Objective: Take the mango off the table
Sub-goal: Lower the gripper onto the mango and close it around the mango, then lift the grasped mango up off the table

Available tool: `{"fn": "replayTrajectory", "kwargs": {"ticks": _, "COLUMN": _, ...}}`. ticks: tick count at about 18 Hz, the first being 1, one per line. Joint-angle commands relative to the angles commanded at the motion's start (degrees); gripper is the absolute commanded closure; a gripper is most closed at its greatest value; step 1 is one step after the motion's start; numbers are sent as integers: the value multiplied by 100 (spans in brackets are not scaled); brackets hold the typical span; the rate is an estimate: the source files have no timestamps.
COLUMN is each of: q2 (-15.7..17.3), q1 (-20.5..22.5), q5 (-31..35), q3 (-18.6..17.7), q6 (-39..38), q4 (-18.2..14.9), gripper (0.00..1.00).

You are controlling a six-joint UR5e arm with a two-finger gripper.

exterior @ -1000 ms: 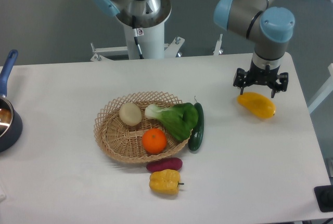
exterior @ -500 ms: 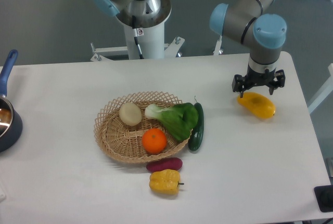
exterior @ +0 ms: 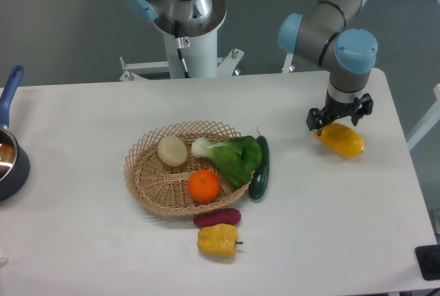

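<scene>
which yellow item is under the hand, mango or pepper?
The mango, smooth and stemless, at the table's right side beneath the hand. The lumpy yellow pepper lies far off, below the basket.

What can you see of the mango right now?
The mango is a smooth, glossy, elongated oval, yellow shading to orange, with no stem showing. It lies on its side on the white table, near the right edge, its long axis running from upper left to lower right, apart from the basket and other produce. The claw sits directly over its upper-left end, fingers spread on either side. Whether they touch the skin cannot be told. The fruit looks whole and unmarked.
</scene>
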Motion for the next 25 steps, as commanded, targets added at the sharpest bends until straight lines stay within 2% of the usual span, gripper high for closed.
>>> {"fn": "replayTrajectory", "kwargs": {"ticks": 3, "q2": -35, "q1": 9, "q5": 0, "q3": -18, "q6": -35, "q4": 18, "gripper": 0}}
{"fn": "replayTrajectory", "kwargs": {"ticks": 5, "q2": -53, "q1": 17, "q5": -9, "q3": 26, "q6": -324, "q4": 18, "gripper": 0}}
{"fn": "replayTrajectory", "kwargs": {"ticks": 9, "q2": -281, "q1": 9, "q5": 44, "q3": 26, "q6": -387, "q4": 219, "gripper": 0}}
{"fn": "replayTrajectory", "kwargs": {"ticks": 12, "q2": -465, "q1": -18, "q5": 481, "q3": 96, "q6": -474, "q4": 229, "gripper": 1}}
{"fn": "replayTrajectory", "kwargs": {"ticks": 13, "q2": -536, "q1": -26, "q5": 649, "q3": 131, "q6": -579, "q4": 229, "gripper": 10}}
{"fn": "replayTrajectory", "kwargs": {"ticks": 14, "q2": -571, "q1": -35, "q5": 694, "q3": 175, "q6": -659, "q4": 229, "gripper": 23}}
{"fn": "replayTrajectory", "kwargs": {"ticks": 15, "q2": -580, "q1": -35, "q5": 694, "q3": 210, "q6": -651, "q4": 229, "gripper": 53}}
{"fn": "replayTrajectory", "kwargs": {"ticks": 16, "q2": -589, "q1": -35, "q5": 677, "q3": 263, "q6": -659, "q4": 229, "gripper": 65}}
{"fn": "replayTrajectory", "kwargs": {"ticks": 19, "q2": -659, "q1": -62, "q5": 650, "q3": 369, "q6": -782, "q4": 229, "gripper": 79}}
{"fn": "replayTrajectory", "kwargs": {"ticks": 21, "q2": -685, "q1": -184, "q5": 642, "q3": 474, "q6": -800, "q4": 229, "gripper": 80}}
{"fn": "replayTrajectory", "kwargs": {"ticks": 23, "q2": -712, "q1": -211, "q5": 642, "q3": 553, "q6": -756, "q4": 229, "gripper": 86}}
{"fn": "replayTrajectory", "kwargs": {"ticks": 25, "q2": -668, "q1": -264, "q5": 615, "q3": 676, "q6": -747, "q4": 229, "gripper": 86}}
